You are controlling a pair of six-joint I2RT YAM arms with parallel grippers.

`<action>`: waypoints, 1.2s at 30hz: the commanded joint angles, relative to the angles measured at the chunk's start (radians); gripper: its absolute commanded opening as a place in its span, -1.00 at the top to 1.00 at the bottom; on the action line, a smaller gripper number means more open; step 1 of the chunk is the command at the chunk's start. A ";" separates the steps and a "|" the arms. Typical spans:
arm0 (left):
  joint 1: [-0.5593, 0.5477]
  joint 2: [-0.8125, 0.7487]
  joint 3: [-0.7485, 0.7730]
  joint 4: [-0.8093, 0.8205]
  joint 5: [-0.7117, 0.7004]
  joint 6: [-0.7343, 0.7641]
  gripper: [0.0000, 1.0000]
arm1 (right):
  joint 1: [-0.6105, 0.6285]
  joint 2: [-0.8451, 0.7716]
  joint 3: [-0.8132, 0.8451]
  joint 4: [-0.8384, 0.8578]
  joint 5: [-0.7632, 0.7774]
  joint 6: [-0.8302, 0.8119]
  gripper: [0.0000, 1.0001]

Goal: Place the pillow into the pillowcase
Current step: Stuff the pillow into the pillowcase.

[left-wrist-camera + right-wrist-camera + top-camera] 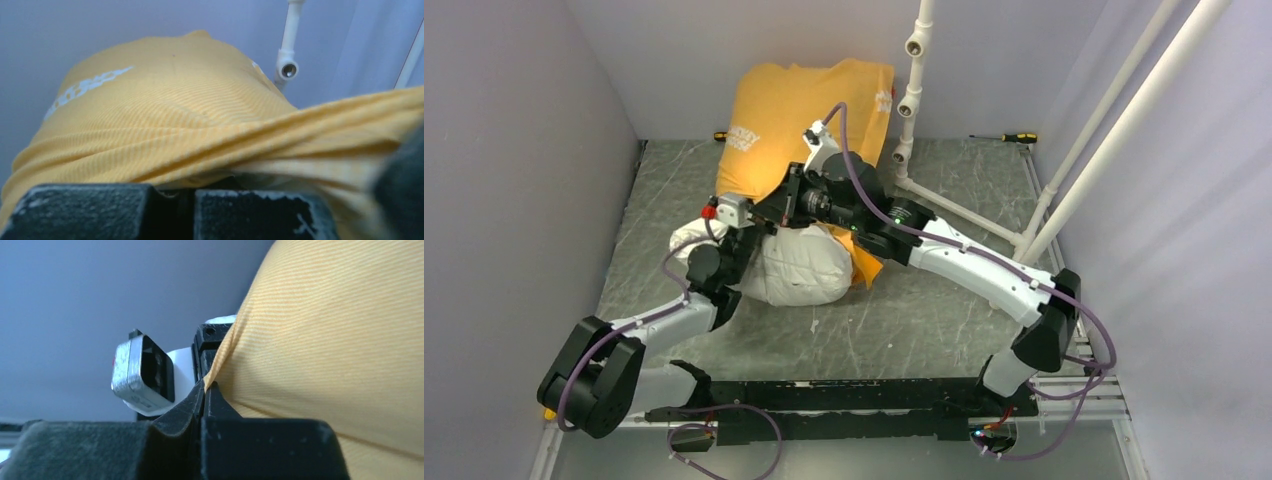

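The orange-yellow pillowcase [799, 115] stands bulging against the back wall, with most of the pillow inside it. The pillow's white end [799, 268] sticks out of the case's mouth toward me on the table. Both grippers meet at that mouth. My left gripper [749, 228] is shut on the hem of the pillowcase [165, 125]; in the left wrist view it [175, 189] pinches a fold of orange cloth. In the right wrist view my right gripper [204, 387] is shut on the edge of the stretched pillowcase [325, 340], close beside the left wrist camera [142, 375].
A white pipe frame [911, 100] rises at the back right, close to the pillowcase. Two screwdrivers lie along the back wall, one with a yellow handle [1021, 137] and another [721, 135]. Grey walls enclose the dark marbled table [924, 310] on three sides.
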 commanded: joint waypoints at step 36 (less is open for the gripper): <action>0.103 -0.252 0.237 -1.213 0.059 -0.094 1.00 | -0.359 -0.141 -0.806 0.556 -0.422 0.257 0.50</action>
